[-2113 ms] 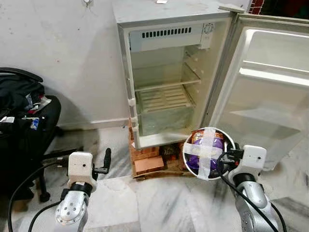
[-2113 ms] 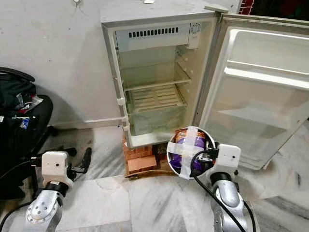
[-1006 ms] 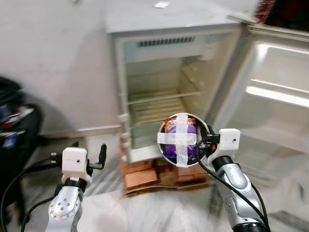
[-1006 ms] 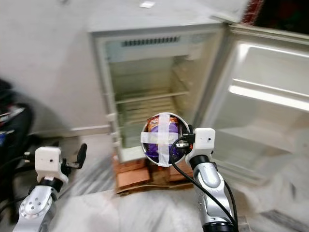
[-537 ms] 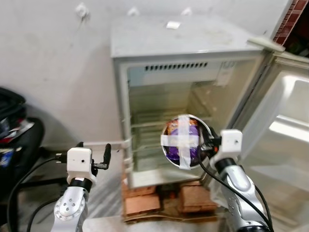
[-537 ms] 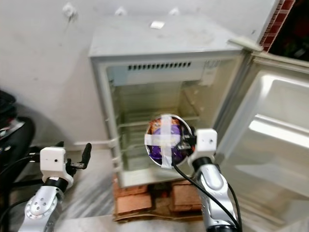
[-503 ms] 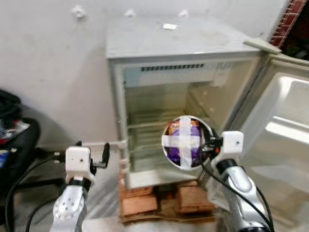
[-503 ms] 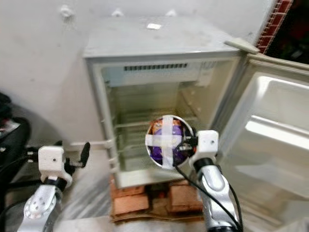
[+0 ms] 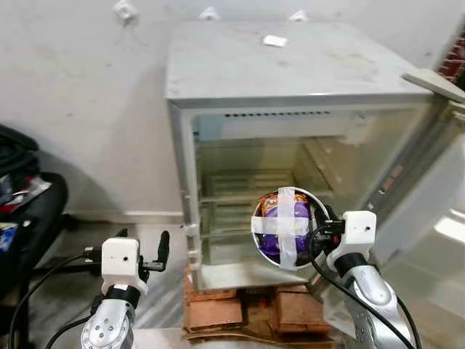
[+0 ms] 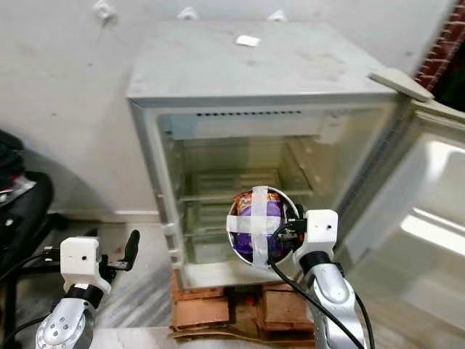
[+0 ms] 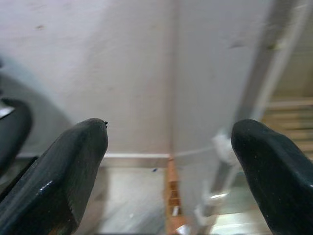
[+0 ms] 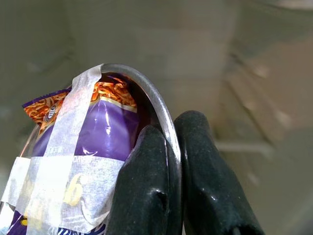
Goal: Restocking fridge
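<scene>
A steel bowl holds a purple noodle packet strapped in with a cross of white tape. My right gripper is shut on the bowl's rim and holds it tipped toward me, just in front of the open fridge at its lower shelf level. The fridge's shelves are bare. My left gripper is open with nothing between its fingers, low at the left of the fridge, facing the wall and the fridge's left edge.
The fridge stands on bricks and cardboard. Its door is swung open to the right. A black bag sits on a dark chair at the far left. A small white scrap lies on the fridge top.
The camera has moved closer and higher, so the fridge fills more of the view. The bowl in my right gripper now sits in front of the lower shelf opening. The left gripper stays open.
</scene>
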Tool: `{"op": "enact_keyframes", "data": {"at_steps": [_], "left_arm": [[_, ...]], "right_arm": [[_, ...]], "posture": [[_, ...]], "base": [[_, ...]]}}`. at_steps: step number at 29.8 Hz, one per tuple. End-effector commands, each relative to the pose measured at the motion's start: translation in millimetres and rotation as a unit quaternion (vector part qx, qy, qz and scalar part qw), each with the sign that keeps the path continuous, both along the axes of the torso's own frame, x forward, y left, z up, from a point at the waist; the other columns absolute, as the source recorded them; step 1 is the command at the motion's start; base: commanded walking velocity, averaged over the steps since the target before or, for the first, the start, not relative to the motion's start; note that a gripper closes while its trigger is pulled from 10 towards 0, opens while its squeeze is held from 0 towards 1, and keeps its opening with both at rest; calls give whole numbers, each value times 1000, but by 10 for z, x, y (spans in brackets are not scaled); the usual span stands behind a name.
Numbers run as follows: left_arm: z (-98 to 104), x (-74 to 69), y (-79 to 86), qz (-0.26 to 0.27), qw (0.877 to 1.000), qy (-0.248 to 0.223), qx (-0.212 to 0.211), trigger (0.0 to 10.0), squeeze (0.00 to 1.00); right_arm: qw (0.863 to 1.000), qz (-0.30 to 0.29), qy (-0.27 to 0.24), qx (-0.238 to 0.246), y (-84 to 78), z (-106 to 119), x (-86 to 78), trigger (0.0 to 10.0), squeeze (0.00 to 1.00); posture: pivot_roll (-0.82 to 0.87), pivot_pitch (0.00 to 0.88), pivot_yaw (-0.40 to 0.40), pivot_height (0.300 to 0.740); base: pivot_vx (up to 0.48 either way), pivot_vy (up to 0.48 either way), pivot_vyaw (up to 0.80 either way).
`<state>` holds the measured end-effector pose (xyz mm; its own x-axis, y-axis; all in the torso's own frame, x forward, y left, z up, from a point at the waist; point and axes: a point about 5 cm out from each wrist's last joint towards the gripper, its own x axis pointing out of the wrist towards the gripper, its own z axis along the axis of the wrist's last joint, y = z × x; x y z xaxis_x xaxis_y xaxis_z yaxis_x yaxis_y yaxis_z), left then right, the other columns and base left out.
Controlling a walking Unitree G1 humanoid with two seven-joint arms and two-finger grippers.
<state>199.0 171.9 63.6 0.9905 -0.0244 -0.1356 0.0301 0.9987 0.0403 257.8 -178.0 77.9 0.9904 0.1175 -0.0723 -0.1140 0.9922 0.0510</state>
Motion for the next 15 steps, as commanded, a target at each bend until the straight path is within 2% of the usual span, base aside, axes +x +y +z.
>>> {"op": "enact_keyframes", "data": {"at_steps": [1,4,11,15], "left_arm": [[40,1,-17,-6,1000,-4,-1,10000,0],[38,0,-20,-7,1000,-3,-1,10000,0],[38,5,-26,-10,1000,-4,-1,10000,0],[35,4,-33,-11,1000,-2,-3,10000,0]], "right_arm": [[1000,-3,-9,0,-34,48,13,10000,0],[1000,-3,-6,-4,-45,42,25,10000,0],[1000,-3,-5,-4,-43,49,45,10000,0],[1000,-2,-6,-4,-41,53,54,10000,0]], "posture": [[59,5,-25,740],[60,6,-25,740],[61,17,-29,740],[60,19,-27,740]], "base": [[274,0,569],[276,0,469],[328,0,0],[453,0,0]]}}
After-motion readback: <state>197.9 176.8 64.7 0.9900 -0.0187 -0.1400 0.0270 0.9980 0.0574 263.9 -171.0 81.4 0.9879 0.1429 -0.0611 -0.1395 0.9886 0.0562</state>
